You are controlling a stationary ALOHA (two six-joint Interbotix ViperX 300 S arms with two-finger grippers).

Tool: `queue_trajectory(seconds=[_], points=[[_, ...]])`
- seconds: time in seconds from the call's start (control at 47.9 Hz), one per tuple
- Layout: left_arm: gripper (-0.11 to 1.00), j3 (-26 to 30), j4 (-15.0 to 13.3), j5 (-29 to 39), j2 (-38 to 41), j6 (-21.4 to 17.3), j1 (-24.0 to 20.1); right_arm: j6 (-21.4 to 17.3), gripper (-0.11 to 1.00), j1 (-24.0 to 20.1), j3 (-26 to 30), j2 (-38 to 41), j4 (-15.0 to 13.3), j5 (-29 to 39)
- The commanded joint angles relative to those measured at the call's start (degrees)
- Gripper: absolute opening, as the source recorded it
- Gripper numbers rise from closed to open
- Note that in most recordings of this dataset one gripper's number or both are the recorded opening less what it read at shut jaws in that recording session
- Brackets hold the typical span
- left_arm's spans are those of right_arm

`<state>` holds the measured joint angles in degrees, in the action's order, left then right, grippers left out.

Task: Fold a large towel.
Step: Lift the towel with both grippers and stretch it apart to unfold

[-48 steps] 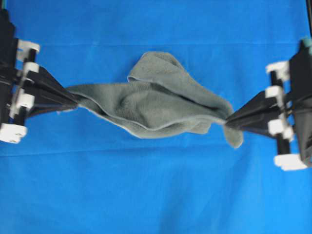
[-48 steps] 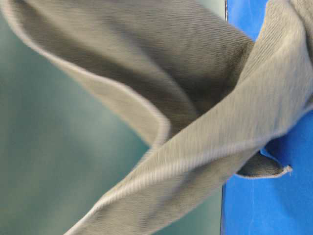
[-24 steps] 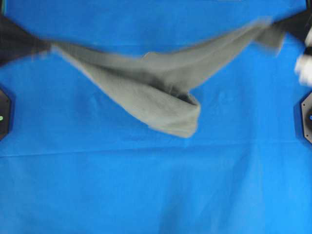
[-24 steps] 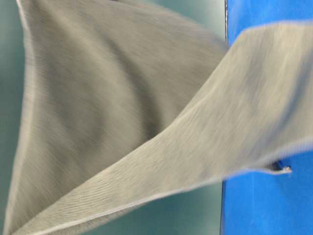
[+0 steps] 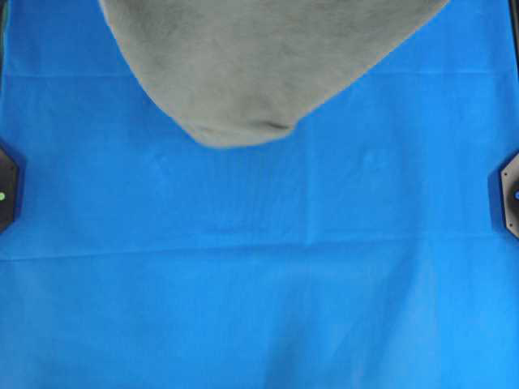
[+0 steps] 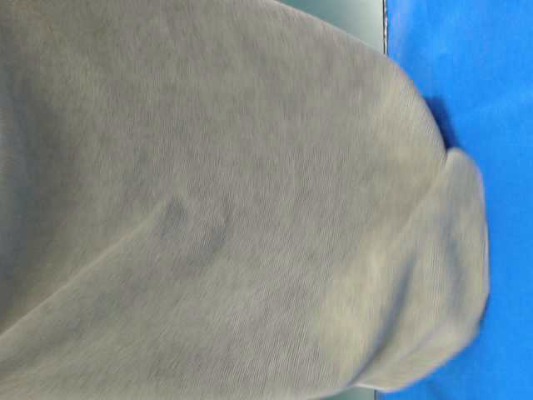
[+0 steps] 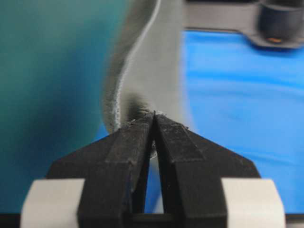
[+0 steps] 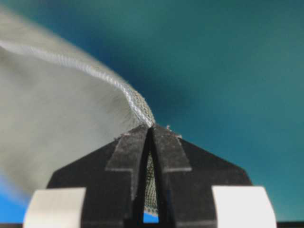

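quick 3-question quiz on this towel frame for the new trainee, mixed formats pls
1. True or false: in the overhead view the towel lies flat and fully spread on the blue sheet.
2. Multiple choice: the left end effector is A) open and empty, B) shut on the towel's hemmed edge, C) shut on the blue sheet.
3. Short answer: what is the right end effector clamping?

Key
1. False: it runs off the top of the frame, with a rounded sag toward the centre.
2. B
3. The towel, beside its pale stitched hem.
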<state>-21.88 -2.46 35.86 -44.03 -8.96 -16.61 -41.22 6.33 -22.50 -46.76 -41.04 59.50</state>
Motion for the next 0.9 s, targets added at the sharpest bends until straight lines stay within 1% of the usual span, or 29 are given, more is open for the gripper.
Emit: queue_trajectory(seconds=[0.0, 0.084, 0.104, 0.167, 0.188, 0.251, 0.313, 0.418, 0.502, 0.585, 0.669, 0.794, 0.878], points=[[0.03, 2.37, -0.18, 1.76, -1.05, 3.52, 5.01, -0.09, 0.03, -4.39, 1.93, -0.35, 6.59, -0.09], [0.03, 2.37, -0.09, 2.29, -1.93, 8.79, 10.46, -0.26, 0.03, -9.23, 2.55, -1.14, 12.13, -0.35], [0.03, 2.37, -0.09, 2.29, -2.29, 10.90, 12.30, -0.44, 0.03, -10.55, 2.72, -1.23, 13.18, -0.44], [0.03, 2.55, -0.09, 2.20, -2.64, 14.50, 16.08, -0.44, 0.03, -14.85, 3.52, -1.58, 15.82, -1.14], [0.03, 2.64, 0.00, 2.11, -2.72, 15.56, 17.31, -0.44, 0.03, -17.14, 3.96, -1.67, 16.79, -1.67], [0.03, 2.90, 0.18, 1.93, -3.16, 18.19, 21.27, -0.44, 0.03, -21.53, 4.75, -1.58, 17.67, -3.16], [0.03, 3.25, 0.18, 1.05, -3.60, 20.13, 25.31, -0.44, 0.03, -25.84, 5.54, -1.32, 17.67, -5.01], [0.03, 4.31, 0.18, -0.53, -4.31, 21.18, 31.20, -0.44, 0.03, -32.70, 7.56, -0.09, 17.58, -8.53], [0.03, 5.89, 0.18, -1.14, -4.57, 21.45, 34.54, -0.44, 0.03, -35.86, 8.96, 1.23, 17.49, -10.37], [0.03, 7.12, 0.18, -1.67, -4.31, 21.53, 35.33, -0.44, 0.03, -38.50, 11.07, 3.08, 16.96, -11.34], [0.03, 7.82, 0.35, -1.85, -3.60, 21.45, 35.24, -0.44, 0.03, -39.64, 13.27, 4.92, 15.91, -11.07], [0.03, 7.91, 0.79, -1.85, -2.90, 21.45, 35.07, -0.53, 0.03, -39.99, 16.35, 6.86, 14.50, -7.47], [0.03, 7.73, 0.79, -1.85, -2.64, 21.53, 34.19, -0.70, 0.03, -39.99, 17.40, 7.47, 12.92, -3.96]])
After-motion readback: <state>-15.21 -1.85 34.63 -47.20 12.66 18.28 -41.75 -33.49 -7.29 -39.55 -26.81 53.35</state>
